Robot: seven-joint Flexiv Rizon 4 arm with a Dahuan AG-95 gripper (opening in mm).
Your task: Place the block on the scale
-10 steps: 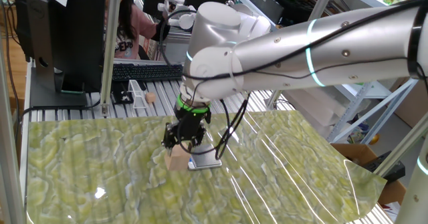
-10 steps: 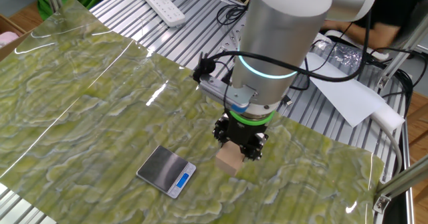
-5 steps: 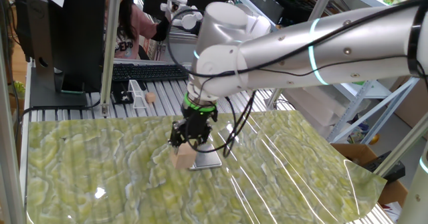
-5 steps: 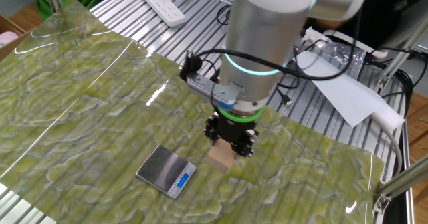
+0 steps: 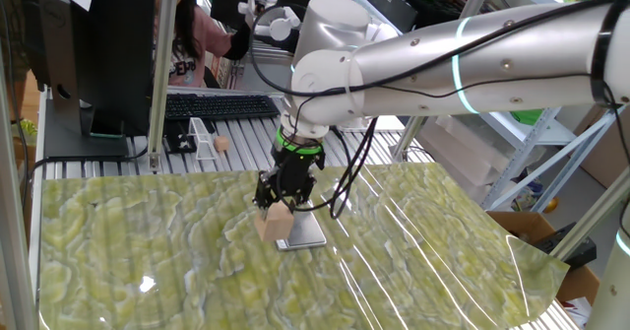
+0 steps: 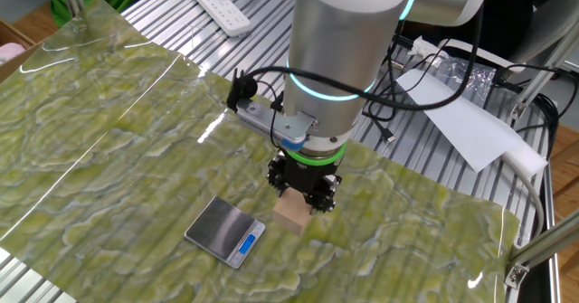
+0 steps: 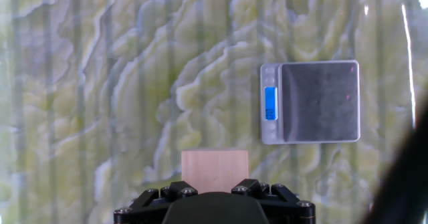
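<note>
The block [image 5: 277, 222] is a light-tan wooden cube held in my gripper [image 5: 279, 204], lifted a little above the green patterned mat. It also shows in the other fixed view [image 6: 291, 213] and at the bottom of the hand view [image 7: 215, 170], between the black jaws. The scale [image 7: 311, 101] lies flat on the mat with a silver plate and a blue display on its edge. In the hand view it is up and to the right of the block. It shows beside the block in both fixed views [image 5: 305, 233] [image 6: 224, 231].
A green marbled mat [image 5: 148, 251] covers the table. Behind it on the slatted frame are a keyboard [image 5: 212, 104], a small wooden block [image 5: 222, 144] and a clear stand [image 5: 202, 138]. A power strip [image 6: 220, 8] and white paper [image 6: 461, 122] lie at the far side.
My gripper with the block has moved steadily across the mat towards the scale and risen slightly. The scale has not moved.
</note>
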